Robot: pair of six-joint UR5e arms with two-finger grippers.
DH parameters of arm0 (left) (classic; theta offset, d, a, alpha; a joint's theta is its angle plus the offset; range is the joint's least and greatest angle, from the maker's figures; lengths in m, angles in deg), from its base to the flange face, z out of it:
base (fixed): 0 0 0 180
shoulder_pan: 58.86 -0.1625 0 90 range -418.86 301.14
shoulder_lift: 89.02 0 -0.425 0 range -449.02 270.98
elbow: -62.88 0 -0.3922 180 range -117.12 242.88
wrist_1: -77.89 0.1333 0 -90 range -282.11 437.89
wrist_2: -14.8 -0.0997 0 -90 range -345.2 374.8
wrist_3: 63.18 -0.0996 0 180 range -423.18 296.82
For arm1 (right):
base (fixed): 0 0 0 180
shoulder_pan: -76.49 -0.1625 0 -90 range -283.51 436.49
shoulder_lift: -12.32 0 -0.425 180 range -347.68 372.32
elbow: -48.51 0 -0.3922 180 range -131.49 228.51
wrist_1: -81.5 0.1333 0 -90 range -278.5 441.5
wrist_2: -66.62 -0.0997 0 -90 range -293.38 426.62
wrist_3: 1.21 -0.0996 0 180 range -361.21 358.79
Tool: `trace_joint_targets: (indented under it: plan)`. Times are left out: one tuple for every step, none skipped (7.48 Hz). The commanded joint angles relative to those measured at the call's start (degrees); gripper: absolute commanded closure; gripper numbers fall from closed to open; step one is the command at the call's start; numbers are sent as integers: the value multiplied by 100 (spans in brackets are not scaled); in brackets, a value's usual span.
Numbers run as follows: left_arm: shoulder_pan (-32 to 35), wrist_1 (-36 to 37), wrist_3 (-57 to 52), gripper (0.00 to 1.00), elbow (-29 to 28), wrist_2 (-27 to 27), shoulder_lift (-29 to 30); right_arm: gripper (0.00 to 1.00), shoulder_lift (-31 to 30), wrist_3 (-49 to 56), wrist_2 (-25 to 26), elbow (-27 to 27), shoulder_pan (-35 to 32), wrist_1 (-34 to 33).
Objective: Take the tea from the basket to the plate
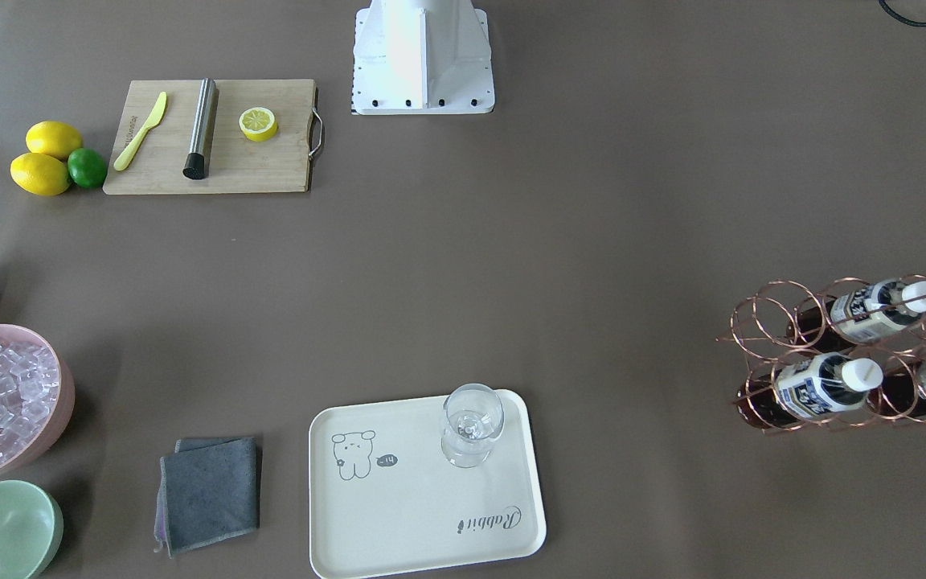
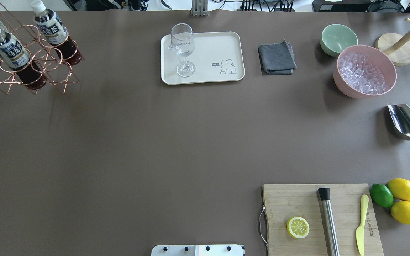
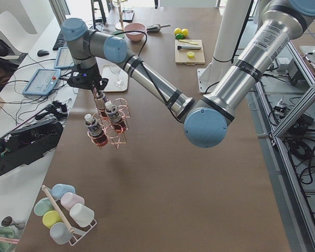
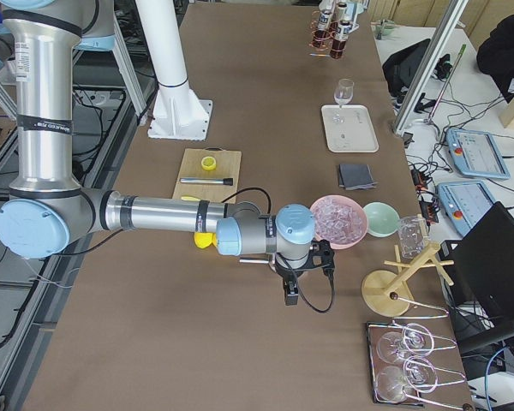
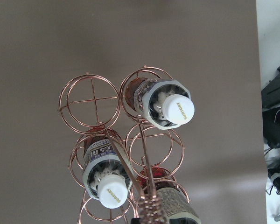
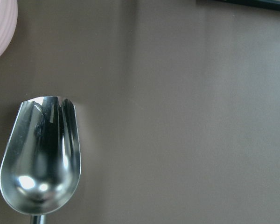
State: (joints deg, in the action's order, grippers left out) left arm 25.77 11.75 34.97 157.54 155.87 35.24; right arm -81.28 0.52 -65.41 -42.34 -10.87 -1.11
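Note:
The copper wire basket [image 2: 43, 53] hangs in the air over the table's far left with three tea bottles [image 2: 9, 49] in its rings; one ring is empty in the left wrist view [image 5: 91, 98]. The cream plate [image 2: 219, 46] lies at the far middle and carries a clear stemmed glass [image 2: 183, 46]. My left gripper [image 3: 92, 86] is closed on the basket's handle and is lifting it. A white-capped tea bottle [image 5: 165, 105] sits right under its camera. My right gripper [image 4: 291, 291] hovers over a steel scoop [image 6: 39, 154]; I cannot tell its state.
A pink bowl of ice [image 2: 365, 71], a pale green bowl [image 2: 338, 37] and a grey cloth [image 2: 276, 58] lie right of the plate. A wooden cutting board [image 2: 297, 202] with a lemon half, a steel tube and a yellow knife sits near right, lemons and a lime beside it.

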Motion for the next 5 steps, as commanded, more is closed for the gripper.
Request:
trace_joint_targets:
  plan:
    - [-621, 796, 650, 100, 1394, 16, 46, 0, 0, 214, 2, 129, -123, 0]
    - [-1041, 796, 1105, 100, 1589, -18, 229, 0, 0, 214, 28, 146, -115, 0]
    - [-1445, 805, 1641, 100, 1634, -36, 570, 0, 9, 214, 20, 155, -115, 0]
    - [-1745, 805, 2003, 100, 1635, -36, 825, 0, 9, 214, 20, 146, -115, 0]
    - [-2027, 805, 2363, 100, 1626, -36, 1054, 0, 0, 222, 2, 146, -115, 9]
